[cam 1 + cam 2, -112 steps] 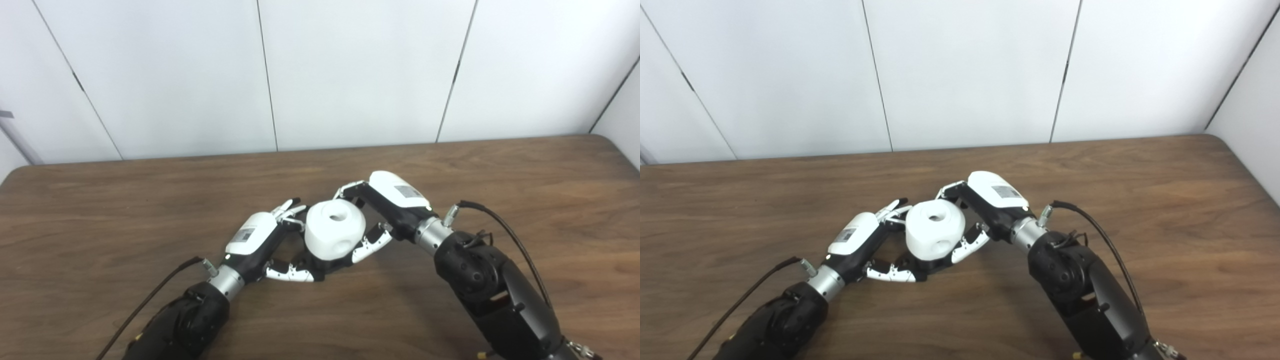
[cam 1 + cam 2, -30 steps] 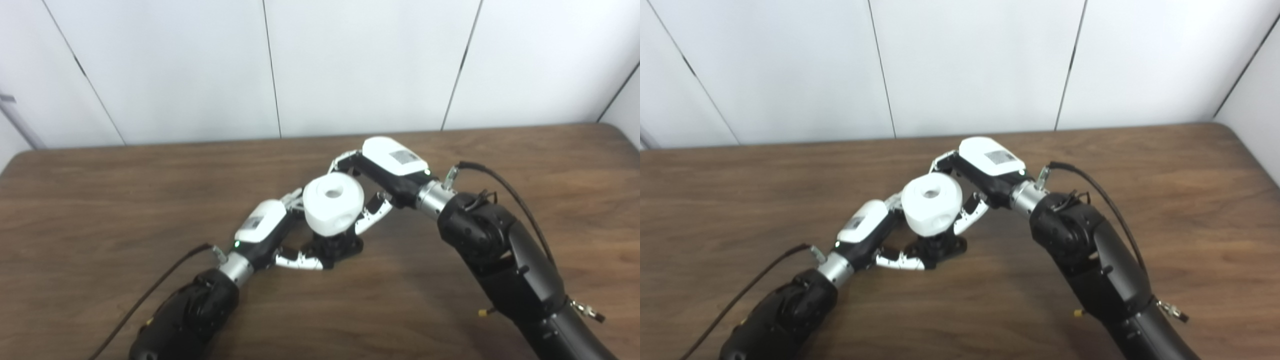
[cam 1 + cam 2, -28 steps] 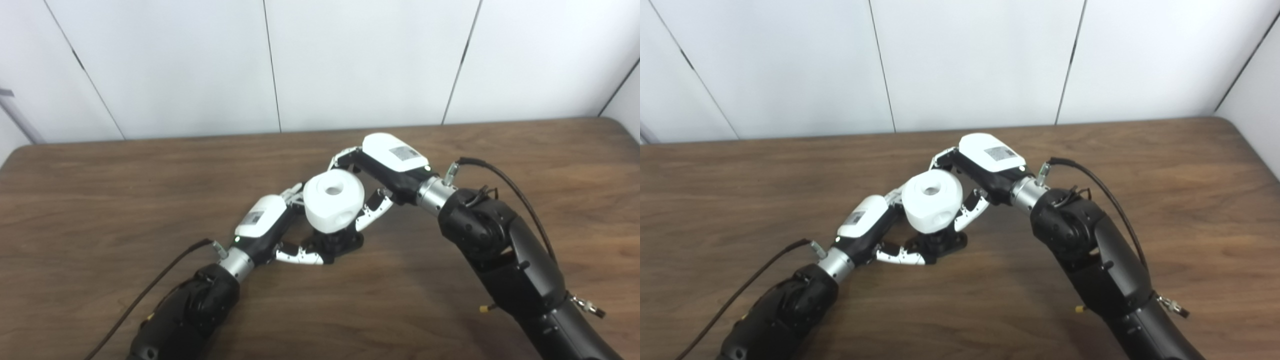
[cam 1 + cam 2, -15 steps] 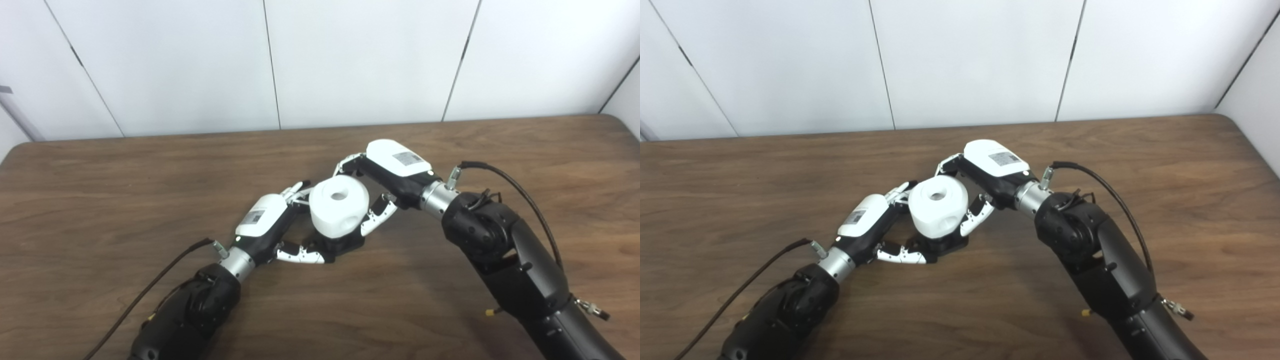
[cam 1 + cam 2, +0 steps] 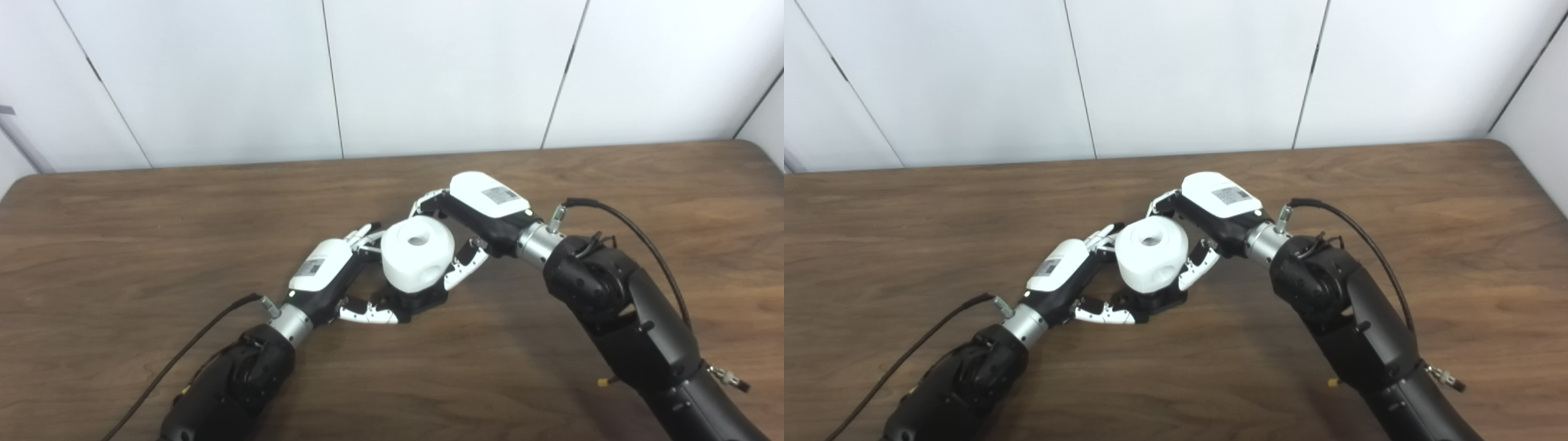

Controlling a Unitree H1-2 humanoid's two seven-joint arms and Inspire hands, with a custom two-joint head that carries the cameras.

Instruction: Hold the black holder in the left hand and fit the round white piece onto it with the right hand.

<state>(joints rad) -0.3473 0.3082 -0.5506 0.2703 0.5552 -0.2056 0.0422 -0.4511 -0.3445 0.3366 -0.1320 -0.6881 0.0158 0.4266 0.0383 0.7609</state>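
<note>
The round white piece [image 5: 418, 254], with a hole in its top and one in its side, sits right on top of the black holder [image 5: 422, 299] near the table's middle. My right hand [image 5: 474, 214] is shut on the white piece, fingers behind it and thumb in front. My left hand [image 5: 334, 282] is shut on the black holder from the left, its thumb lying along the holder's base on the table. Most of the holder is hidden under the white piece.
The brown wooden table [image 5: 122, 245] runs to a white panelled wall at the back. Black cables trail from both wrists, the right cable [image 5: 637, 229] arching above the forearm.
Since a second ago my right hand has lowered the white piece down onto the black holder, closing the gap. The left hand has kept its hold. The camera shifted slightly.
</note>
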